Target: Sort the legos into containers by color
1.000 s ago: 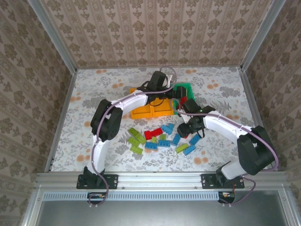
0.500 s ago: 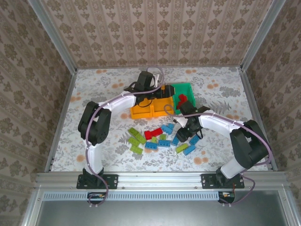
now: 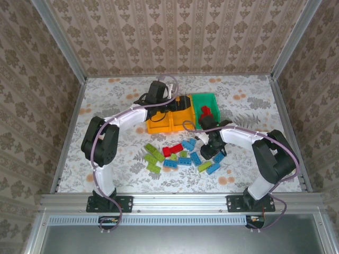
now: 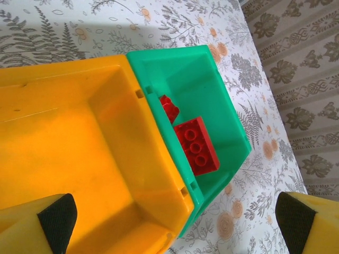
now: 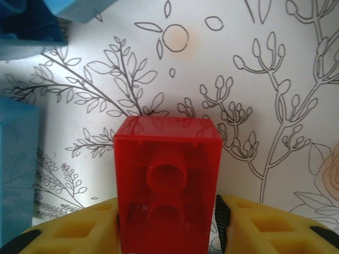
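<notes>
From above, 2 orange bins (image 3: 168, 121) sit side by side at mid-table, and the green bin (image 3: 212, 99) touches the right one. 2 red bricks (image 3: 205, 111) lie in the green bin. The left gripper (image 3: 177, 103) hangs over the orange bins. The loose legos (image 3: 180, 157), in red, blue and lime, lie scattered just in front of the bins, and the right gripper (image 3: 211, 144) is low at the right end of that scatter. The table (image 3: 106, 106) is bare on the left, the far side and the far right, bounded by metal rails (image 3: 69, 132).

The left wrist view looks down between widely spread fingers (image 4: 53, 219). The orange bin (image 4: 79, 137) shows a bare floor; against its wall, the green bin (image 4: 228, 106) holds 1 large red brick (image 4: 196, 144) and a smaller one (image 4: 169, 108).

In the right wrist view, the fingers (image 5: 265, 225) are closing around a red brick (image 5: 167, 180), hollow side up, over the tablecloth. Blue bricks (image 5: 18, 159) lie close on the left.
</notes>
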